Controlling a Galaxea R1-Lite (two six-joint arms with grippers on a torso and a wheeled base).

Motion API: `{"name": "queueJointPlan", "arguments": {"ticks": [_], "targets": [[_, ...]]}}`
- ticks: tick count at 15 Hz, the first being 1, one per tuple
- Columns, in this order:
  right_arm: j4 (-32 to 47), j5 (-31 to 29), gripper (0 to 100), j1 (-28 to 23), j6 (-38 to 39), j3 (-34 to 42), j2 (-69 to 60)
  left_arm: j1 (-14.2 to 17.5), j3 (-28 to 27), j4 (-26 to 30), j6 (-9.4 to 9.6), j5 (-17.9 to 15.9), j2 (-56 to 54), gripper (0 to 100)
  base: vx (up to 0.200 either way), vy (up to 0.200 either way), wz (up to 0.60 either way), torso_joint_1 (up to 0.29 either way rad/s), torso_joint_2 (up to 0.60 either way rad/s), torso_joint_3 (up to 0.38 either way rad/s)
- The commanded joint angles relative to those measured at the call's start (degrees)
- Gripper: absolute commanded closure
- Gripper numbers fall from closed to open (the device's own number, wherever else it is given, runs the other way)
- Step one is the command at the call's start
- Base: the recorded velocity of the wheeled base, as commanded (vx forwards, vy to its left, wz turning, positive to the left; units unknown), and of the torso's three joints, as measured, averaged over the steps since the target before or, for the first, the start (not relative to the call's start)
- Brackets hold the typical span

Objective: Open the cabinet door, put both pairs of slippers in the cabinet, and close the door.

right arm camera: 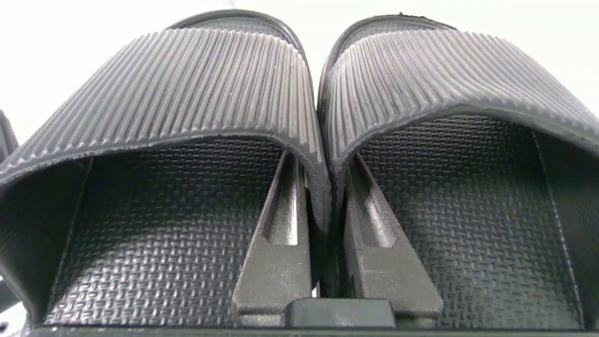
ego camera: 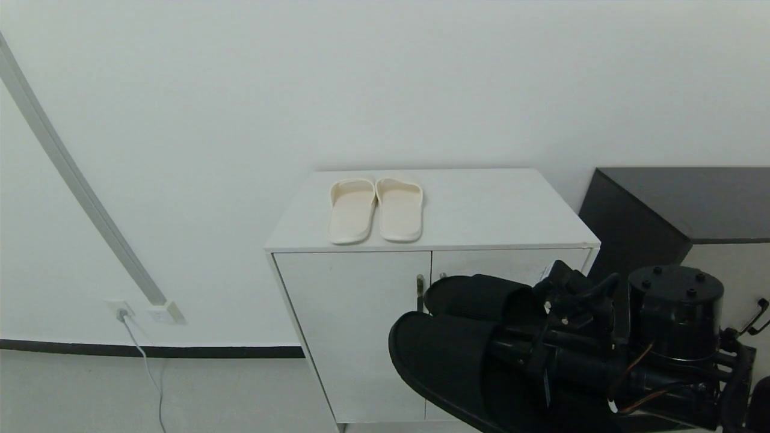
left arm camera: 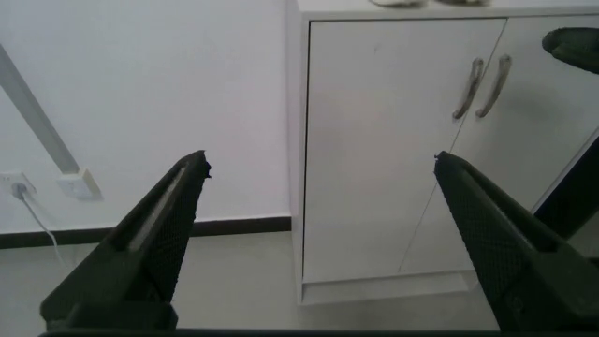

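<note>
While the cabinet (ego camera: 355, 325) stands with both doors shut, the right gripper (right arm camera: 323, 187) has the black slippers (ego camera: 457, 343) up in the air in front of it; in the head view that pair sits at about 4 o'clock, covering the lower part of the right door (ego camera: 505, 264). One of the right fingers (right arm camera: 276, 243) runs inside each slipper, and together they pinch the two adjoining side walls, so the pair hangs side by side, ribbed straps up and toes pointing away from the wrist. On the cabinet's top, at about 12 o'clock from the handles (ego camera: 420, 291), lie the cream slippers (ego camera: 385, 210); they lie flat, soles down, touching along their inner edges, heels near the front edge. The two slim handles stand upright, just beside each other where the doors meet. Over on the other arm, the left gripper (left arm camera: 320, 161) hangs low, facing the left door (left arm camera: 374, 140) and well apart from it; its fingers (left arm camera: 159, 225) are spread wide with nothing between them. Off at about 9 o'clock from the cabinet a wall socket (ego camera: 120, 311) sits low on the white wall; a cable (ego camera: 147, 367) drops from it to the floor (ego camera: 150, 391), and a grey conduit (ego camera: 72, 174) slants up from beside it toward 11 o'clock. At 3 o'clock from the cabinet top, a dark-topped unit (ego camera: 692, 204) stands close alongside.
</note>
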Motion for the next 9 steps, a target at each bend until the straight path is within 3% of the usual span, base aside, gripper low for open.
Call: {"name": "queueJointPlan", "arguments": {"ticks": [1,9], "targets": [[-0.15,0.01,100,0.12,0.0,0.28,0.48,0.02,0.01,-0.01,-0.01,0.01,0.08,0,0.0,0.0,0.0,-0.237,0.55,0.32],[-0.33,0.01,100,0.12,0.0,0.37,1.0,0.02,0.01,-0.01,-0.01,0.01,0.08,0,0.0,0.0,0.0,-0.207,0.53,0.322]]}}
